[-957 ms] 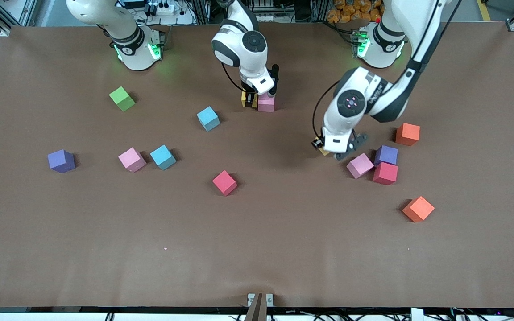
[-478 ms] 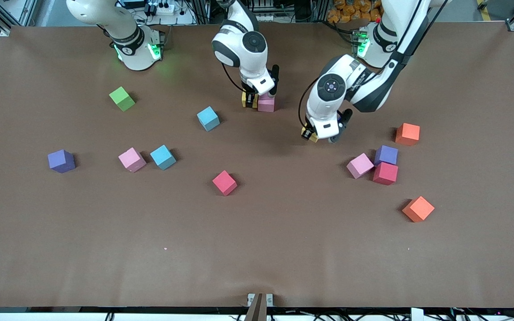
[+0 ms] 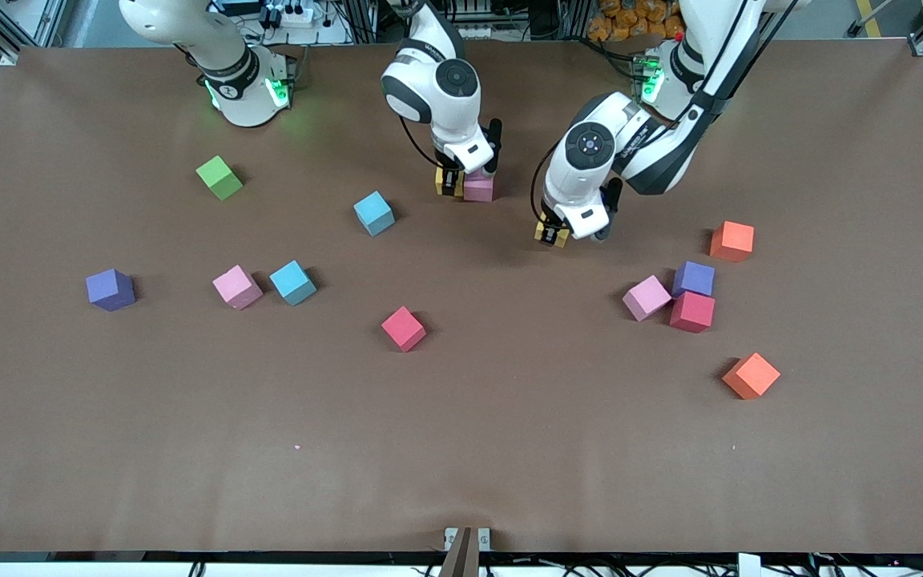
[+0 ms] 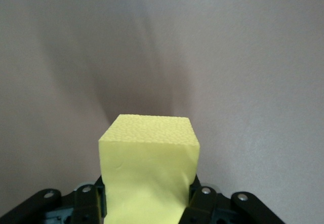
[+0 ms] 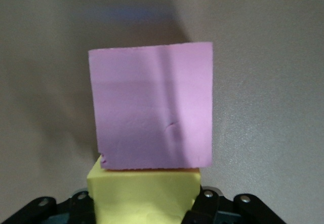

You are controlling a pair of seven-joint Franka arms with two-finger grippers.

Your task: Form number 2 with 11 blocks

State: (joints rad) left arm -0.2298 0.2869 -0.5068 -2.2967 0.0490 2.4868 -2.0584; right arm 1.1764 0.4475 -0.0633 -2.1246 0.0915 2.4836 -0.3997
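The left tool [image 3: 551, 235] pinches a yellow cube [image 4: 149, 173] above bare brown counter [image 3: 461, 433]. The right tool [image 3: 452, 180] is pressed onto a second yellow cube [image 5: 144, 193] that touches a pink cube [image 3: 478, 188] near the robot bases. No digit 2 is formed. Other cubes lie scattered on the counter: light blue [image 3: 373, 212], red [image 3: 403, 328], purple [image 3: 110, 289], orange [image 3: 751, 375] and green [image 3: 219, 177].

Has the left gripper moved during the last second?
Yes. The left gripper, holding a yellow cube, went away from the pink cube toward the other pink cube beside the right gripper.
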